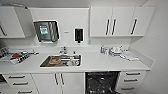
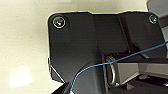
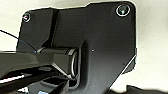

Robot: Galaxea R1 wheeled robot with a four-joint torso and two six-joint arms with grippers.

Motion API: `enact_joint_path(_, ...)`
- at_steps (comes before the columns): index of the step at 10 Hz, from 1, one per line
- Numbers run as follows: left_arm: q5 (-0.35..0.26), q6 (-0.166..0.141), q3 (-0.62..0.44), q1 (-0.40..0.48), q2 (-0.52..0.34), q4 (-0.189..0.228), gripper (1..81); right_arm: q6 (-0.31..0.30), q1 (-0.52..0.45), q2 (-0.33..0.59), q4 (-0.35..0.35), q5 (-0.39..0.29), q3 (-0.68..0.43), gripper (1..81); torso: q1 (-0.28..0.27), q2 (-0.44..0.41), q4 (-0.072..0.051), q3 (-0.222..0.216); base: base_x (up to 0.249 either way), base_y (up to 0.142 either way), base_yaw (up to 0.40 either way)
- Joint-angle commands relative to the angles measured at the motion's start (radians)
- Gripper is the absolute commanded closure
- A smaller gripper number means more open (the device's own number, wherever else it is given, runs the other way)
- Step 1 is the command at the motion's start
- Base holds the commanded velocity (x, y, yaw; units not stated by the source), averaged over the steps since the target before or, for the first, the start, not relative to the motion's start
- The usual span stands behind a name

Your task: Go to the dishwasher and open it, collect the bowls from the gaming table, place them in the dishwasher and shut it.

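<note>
— Dishwasher first: where is it?

— Built-in dishwasher (image 1: 101, 82), under the white counter (image 1: 100, 65), right of the sink cupboard doors. Its front is down and the dark interior with racks is exposed, so it stands open. White drawers with dark bar handles (image 1: 131, 80) sit just beside it on the right.

— And the bowls?

— An orange round shape (image 1: 53, 60) lies in the stainless-steel sink (image 1: 60, 61), among other items I cannot make out. It may be one of the orange plastic bowls, but I cannot tell for sure.

— What else is on the counter?

— A chrome tap (image 1: 63, 50) behind the sink. To the right, near the wall, a cluster of white dishes and small bottles (image 1: 113, 51), with a pale folded cloth (image 1: 130, 55) next to them. At the far left, a rack or tray with dark and red items (image 1: 15, 57).

— Above it?

— A metal-fronted paper towel dispenser (image 1: 46, 31) on the white wall, a small black soap dispenser (image 1: 79, 35) to its right, and white wall cabinets with black vertical handles (image 1: 120, 22) further right.

— The fingers?

— I cannot tell for either arm. Each wrist view has the robot's dark plate against a pale surface, with a thin blue cable (image 2: 120, 58) across the left one.
</note>
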State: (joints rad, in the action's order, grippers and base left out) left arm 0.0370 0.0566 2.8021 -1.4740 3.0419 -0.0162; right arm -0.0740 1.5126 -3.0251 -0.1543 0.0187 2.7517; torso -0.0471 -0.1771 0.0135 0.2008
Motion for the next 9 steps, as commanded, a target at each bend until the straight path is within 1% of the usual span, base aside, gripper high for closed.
enact_joint_path(1, -0.054, 0.005, 0.002, 0.045, -0.001, -0.007, 1.0, 0.002, -0.042, 0.0, -0.004, -0.054, -0.003, 1.0, 0.047, 0.096, 0.0, 0.0, 0.0, 0.0, 0.0)
enact_joint_path(2, -0.054, 0.005, 0.002, 0.045, -0.001, -0.007, 1.0, 0.002, -0.042, 0.0, -0.004, -0.052, -0.003, 1.0, 0.047, 0.132, 0.0, -0.002, 0.0, 0.0, 0.0)
enact_joint_path(3, -0.054, 0.005, 0.002, 0.045, 0.002, -0.007, 1.0, 0.002, -0.042, 0.0, -0.004, -0.052, -0.003, 1.0, 0.024, 0.067, 0.0, -0.002, 0.0, 0.0, 0.0)
enact_joint_path(4, -0.054, 0.005, 0.002, 0.045, 0.002, -0.007, 1.0, 0.002, -0.041, 0.0, -0.004, -0.051, -0.003, 1.0, 0.029, 0.104, 0.0, -0.027, 0.0, 0.0, 0.0)
enact_joint_path(5, -0.054, 0.005, 0.002, 0.044, 0.003, -0.007, 1.0, 0.002, -0.041, 0.0, -0.004, -0.051, -0.002, 1.0, 0.029, 0.123, 0.0, -0.076, 0.0, 0.0, 0.0)
enact_joint_path(8, -0.054, 0.005, 0.002, 0.045, 0.003, -0.007, 1.0, 0.002, -0.041, 0.0, -0.005, -0.051, 0.0, 1.0, 0.034, 0.14, 0.0, -0.158, 0.0, 0.0, 0.0)
enact_joint_path(9, -0.054, 0.005, 0.002, 0.045, 0.005, -0.007, 1.0, 0.002, -0.041, 0.0, -0.004, -0.051, 0.0, 1.0, 0.034, 0.14, 0.0, -0.115, 0.0, 0.0, 0.0)
